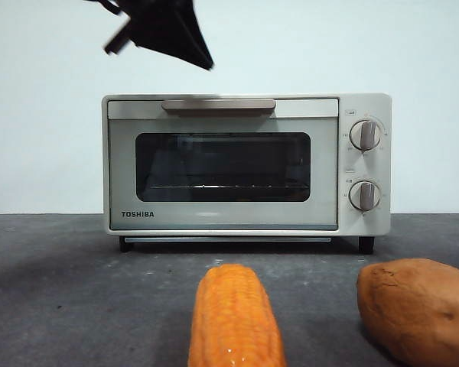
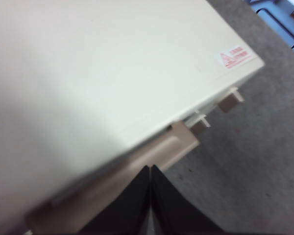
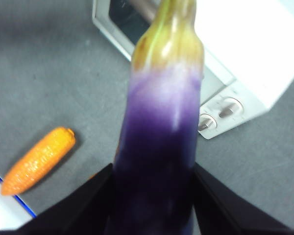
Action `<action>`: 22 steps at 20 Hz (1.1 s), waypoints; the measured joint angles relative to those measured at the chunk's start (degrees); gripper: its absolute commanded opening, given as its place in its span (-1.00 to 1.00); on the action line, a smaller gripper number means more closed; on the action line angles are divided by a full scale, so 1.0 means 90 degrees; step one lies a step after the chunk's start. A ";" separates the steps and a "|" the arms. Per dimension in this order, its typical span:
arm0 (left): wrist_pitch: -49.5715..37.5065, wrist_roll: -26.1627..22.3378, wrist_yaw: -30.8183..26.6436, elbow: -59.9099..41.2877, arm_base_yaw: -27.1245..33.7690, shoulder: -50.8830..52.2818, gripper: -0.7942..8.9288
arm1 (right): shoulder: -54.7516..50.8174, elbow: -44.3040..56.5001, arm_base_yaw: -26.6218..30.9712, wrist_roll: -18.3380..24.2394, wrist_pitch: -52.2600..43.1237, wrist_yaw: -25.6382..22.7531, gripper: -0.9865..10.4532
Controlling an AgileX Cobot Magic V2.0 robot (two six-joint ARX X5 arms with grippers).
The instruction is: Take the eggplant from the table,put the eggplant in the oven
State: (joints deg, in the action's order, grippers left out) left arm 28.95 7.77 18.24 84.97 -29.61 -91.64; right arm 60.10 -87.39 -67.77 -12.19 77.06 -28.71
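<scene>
Nearest the front camera, an orange corn cob (image 1: 237, 317) is lying on the dark grey surface (image 1: 61, 290), with a brown sweet potato (image 1: 417, 310) just to its right at the near right. The right hand (image 3: 154, 196) is clamping the eggplant (image 3: 161, 147) between its 2 black jaws, gripping the dark purple body while the pale, greenish-yellow stem end is pointing away from the wrist, toward the oven (image 3: 245, 63). This hand is holding the eggplant up off the surface, above the corn cob (image 3: 39, 159) and the oven's 2 knobs. The left hand (image 2: 151, 196) is hovering with its jaws pressed together, just above the oven's beige bar handle (image 2: 152, 156) at the front edge of the cream top. In the front view a black arm tip (image 1: 164, 30) is hanging above the oven (image 1: 245, 164), whose glass door (image 1: 222, 168) is sitting shut.
</scene>
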 measured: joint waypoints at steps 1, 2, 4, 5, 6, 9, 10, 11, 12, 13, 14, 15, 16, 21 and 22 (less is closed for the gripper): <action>0.0024 -0.0046 -0.0090 0.0124 -0.0039 -0.0177 -0.82 | -0.0199 0.0058 0.0000 -0.0097 0.0000 -0.0002 -0.53; 0.0056 -0.0100 -0.0211 0.0209 -0.0075 -0.0321 -0.82 | -0.0386 0.0092 0.0000 -0.0194 0.0000 -0.0007 -0.53; 0.0107 -0.0141 -0.0250 0.0236 -0.0146 -0.0505 -0.82 | -0.0673 0.0100 0.0000 -0.0355 0.0000 -0.0112 -0.53; 0.0194 -0.0148 -0.0253 0.0236 -0.0185 -0.0563 -0.82 | -0.0777 0.0100 0.0000 -0.0401 0.0000 -0.0126 -0.53; 0.0223 -0.0199 -0.0296 0.0267 -0.0226 -0.0578 -0.82 | -0.0877 0.0100 0.0000 -0.0435 0.0000 -0.0126 -0.53; 0.0534 -0.0398 -0.0534 0.0364 -0.0316 -0.0578 -0.82 | -0.1047 0.0100 0.0000 -0.0483 0.0000 -0.0228 -0.53; 0.0670 -0.0457 -0.0534 0.0391 -0.0347 -0.0578 -0.82 | -0.1059 0.0100 0.0000 -0.0488 0.0000 -0.0294 -0.53; 0.0826 -0.0493 -0.0532 0.0413 -0.0393 -0.0576 -0.82 | -0.1071 0.0102 0.0000 -0.0491 0.0000 -0.0318 -0.53; 0.0962 -0.0532 -0.0520 0.0427 -0.0440 -0.0573 -0.82 | -0.1073 0.0104 0.0000 -0.0491 0.0000 -0.0325 -0.53; 0.1151 -0.0554 -0.0498 0.0435 -0.0498 -0.0561 -0.82 | -0.1073 0.0104 0.0000 -0.0491 0.0000 -0.0340 -0.53; 0.1379 -0.0578 -0.0476 0.0435 -0.0563 -0.0549 -0.82 | -0.1073 0.0109 0.0000 -0.0491 0.0000 -0.0374 -0.53; 0.1719 -0.0595 -0.0442 0.0435 -0.0658 -0.0546 -0.82 | -0.1073 0.0109 0.0000 -0.0491 0.0000 -0.0427 -0.53; 0.2052 -0.0610 -0.0425 0.0432 -0.0758 -0.0551 -0.82 | -0.1073 0.0109 0.0000 -0.0491 0.0000 -0.0437 -0.53; 0.3548 -0.0991 -0.0602 0.0345 -0.1263 -0.0714 -0.82 | -0.1071 0.0112 0.0000 -0.0491 0.0000 -0.0442 -0.53; 0.3704 -0.1095 -0.0602 0.0350 -0.1350 -0.0714 -0.82 | -0.1049 0.0117 0.0000 -0.0491 0.0000 -0.0444 -0.53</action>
State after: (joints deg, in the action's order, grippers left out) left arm 62.28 -2.09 12.82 88.12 -41.76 -98.06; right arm 50.65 -86.35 -67.77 -16.60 77.06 -32.71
